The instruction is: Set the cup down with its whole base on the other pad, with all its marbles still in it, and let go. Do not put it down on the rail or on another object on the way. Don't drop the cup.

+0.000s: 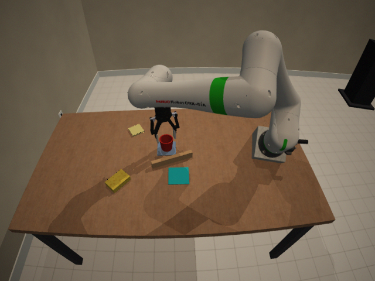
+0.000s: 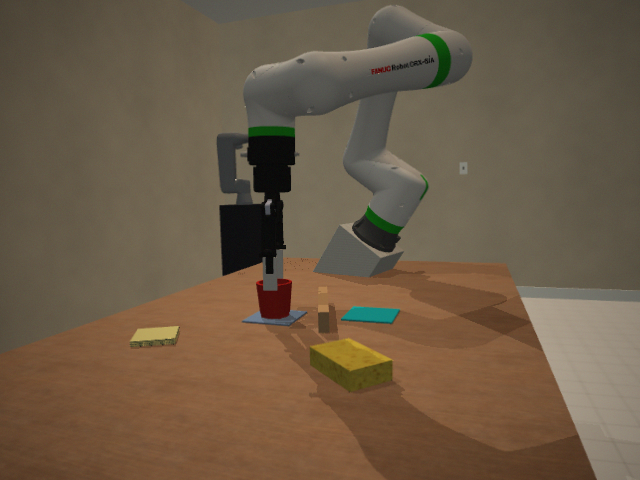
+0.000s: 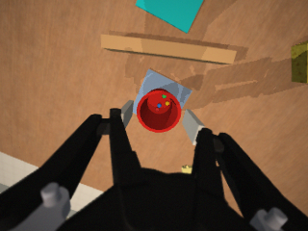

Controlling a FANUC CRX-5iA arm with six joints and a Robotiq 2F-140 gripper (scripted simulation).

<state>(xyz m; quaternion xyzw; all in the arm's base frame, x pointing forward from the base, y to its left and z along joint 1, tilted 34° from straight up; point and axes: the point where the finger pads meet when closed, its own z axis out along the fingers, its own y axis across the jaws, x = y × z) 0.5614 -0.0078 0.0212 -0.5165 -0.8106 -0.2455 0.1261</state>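
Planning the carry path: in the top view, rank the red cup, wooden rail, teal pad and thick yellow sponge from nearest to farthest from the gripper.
1. Red cup, between the open gripper's fingers.
2. Wooden rail, just beyond the cup.
3. Teal pad, past the rail.
4. Thick yellow sponge, far front-left.

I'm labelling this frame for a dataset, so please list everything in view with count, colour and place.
Table: one, brown wood, carries everything.
Cup: one, red, on the grey-blue pad.
Marbles: a few, mixed colours, inside the cup.
Grey-blue pad: one, under the cup.
Teal pad: one, beyond the rail.
Rail: one, tan wood, between the pads.
Sponges: two, yellow, thick and thin.
Black stand: one, on the floor.
Arm: one, white and green.
Gripper: one, black, open, fingers flanking the cup.
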